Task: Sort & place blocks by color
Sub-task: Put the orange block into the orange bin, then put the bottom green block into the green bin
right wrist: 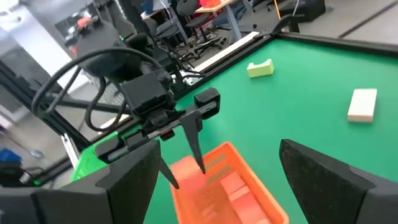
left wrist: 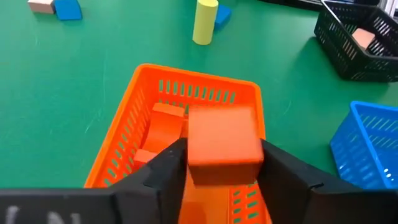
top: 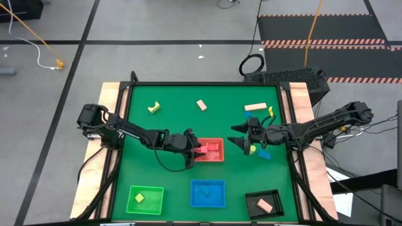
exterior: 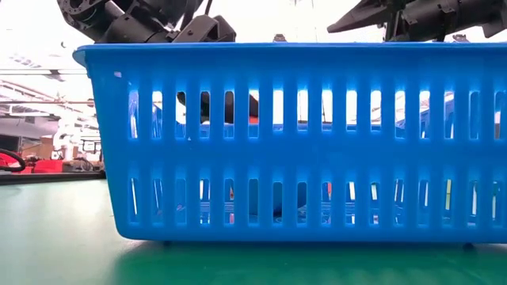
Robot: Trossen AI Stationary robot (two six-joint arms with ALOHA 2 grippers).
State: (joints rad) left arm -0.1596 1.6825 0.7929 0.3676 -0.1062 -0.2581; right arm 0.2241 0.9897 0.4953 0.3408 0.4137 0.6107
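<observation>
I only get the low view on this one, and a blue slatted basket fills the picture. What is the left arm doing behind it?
Observer: The left gripper holds a red block over the red basket, which has red pieces in it already.
Operator: And the right arm?
Observer: The right gripper hovers just to the right of that red basket, open, with nothing between its fingers.
Operator: Is anything unsorted?
Observer: Yes. A yellow block, a tan block and a tan bar lie loose on the far part of the table, beyond the blue basket that blocks your view.
</observation>
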